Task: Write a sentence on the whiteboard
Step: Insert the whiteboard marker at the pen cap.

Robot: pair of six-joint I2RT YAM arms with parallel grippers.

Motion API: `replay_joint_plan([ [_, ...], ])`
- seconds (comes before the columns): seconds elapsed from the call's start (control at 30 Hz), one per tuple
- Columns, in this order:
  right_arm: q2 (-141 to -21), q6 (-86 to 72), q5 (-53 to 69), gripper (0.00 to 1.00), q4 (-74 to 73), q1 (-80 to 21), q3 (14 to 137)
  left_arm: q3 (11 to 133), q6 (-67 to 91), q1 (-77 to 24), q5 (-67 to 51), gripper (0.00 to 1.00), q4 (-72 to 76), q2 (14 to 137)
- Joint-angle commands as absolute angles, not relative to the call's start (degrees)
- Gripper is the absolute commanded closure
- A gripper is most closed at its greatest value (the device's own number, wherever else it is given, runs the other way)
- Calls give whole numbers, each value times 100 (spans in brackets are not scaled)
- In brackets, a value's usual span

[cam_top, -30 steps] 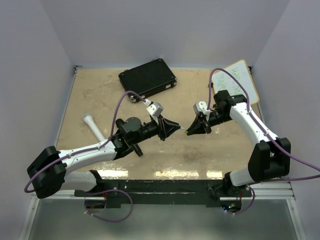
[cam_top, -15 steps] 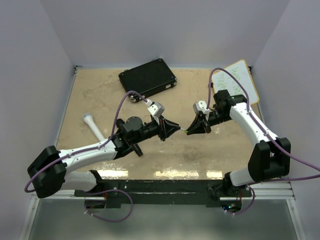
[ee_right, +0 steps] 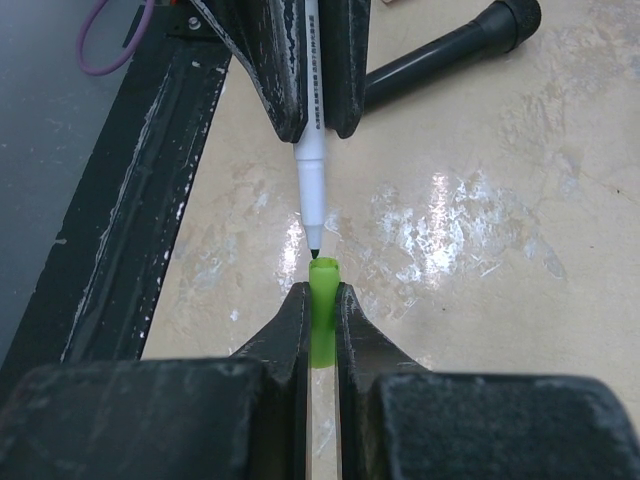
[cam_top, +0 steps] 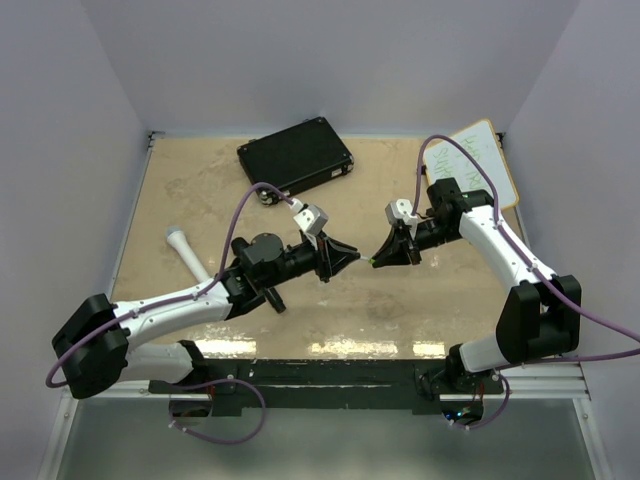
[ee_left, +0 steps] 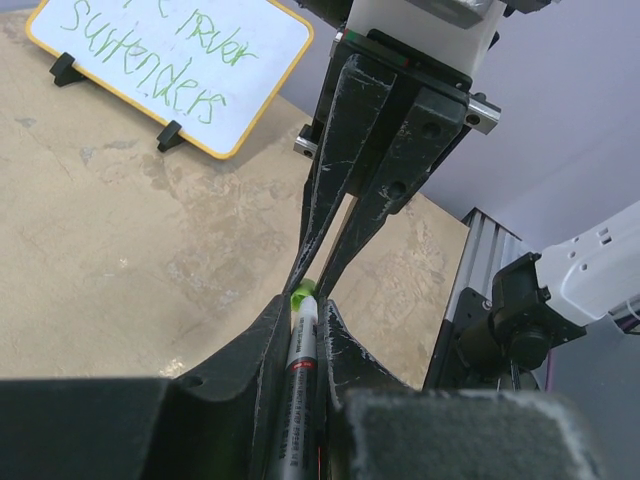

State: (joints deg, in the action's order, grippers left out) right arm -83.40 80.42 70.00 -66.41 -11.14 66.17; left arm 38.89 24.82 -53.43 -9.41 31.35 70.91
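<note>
1. The board (cam_top: 472,160) stands at the far right corner of the surface (cam_top: 200,190), propped on small black feet. The sentence (ee_left: 150,70) runs across its white face in green.
2. A black case (cam_top: 296,155) lies at the far edge, left of centre and well apart from the board.
3. A white-ended tube (cam_top: 187,250) lies on the left side, just beside the left arm.
4. The right arm lies between the middle of the surface and the board. In the top view its purple cable (cam_top: 440,145) arcs across the board's near-left edge.
5. The left fingers (cam_top: 350,257) are clenched on a marker (ee_right: 312,190), with its bare tip pointing at the right arm.
6. The right fingers (cam_top: 378,258) are clamped on a green cap (ee_right: 322,310), with its open mouth facing the marker.
7. Fingers meet nose to nose above mid-surface. The marker tip sits just at the cap's mouth; whether it touches, I cannot tell.
8. Compared with a second ago, the right fingers have crept slightly toward the left ones, narrowing the gap. The left arm, board, case and tube look unchanged.
</note>
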Motion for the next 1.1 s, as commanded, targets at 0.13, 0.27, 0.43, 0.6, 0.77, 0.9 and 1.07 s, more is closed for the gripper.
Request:
replay_joint_plan([
  [0.13,-8191,7884,7066,100,-6495,-1099,6592,4017,2355,-5370,-958,100,3243,6917],
  [0.27,-8200,7849,7058,100,-6469,-1099,6583,4017,2329,-5370,-941,100,3208,6926],
  [0.43,-8191,7840,7058,100,-6460,-1090,6583,4052,2303,-5370,-932,100,3190,6987],
  [0.6,-8183,7849,7058,100,-6460,-1099,6583,4131,2268,-5370,-940,100,3182,7075],
  [0.77,-8183,7840,7066,100,-6477,-1081,6574,4166,2259,-5379,-941,100,3182,7119],
  [0.9,-8183,7849,7066,100,-6477,-1090,6574,4192,2232,-5370,-941,100,3190,7172],
  [1.07,-8174,7849,7058,100,-6478,-1090,6574,4192,2206,-5379,-897,100,3190,7216],
])
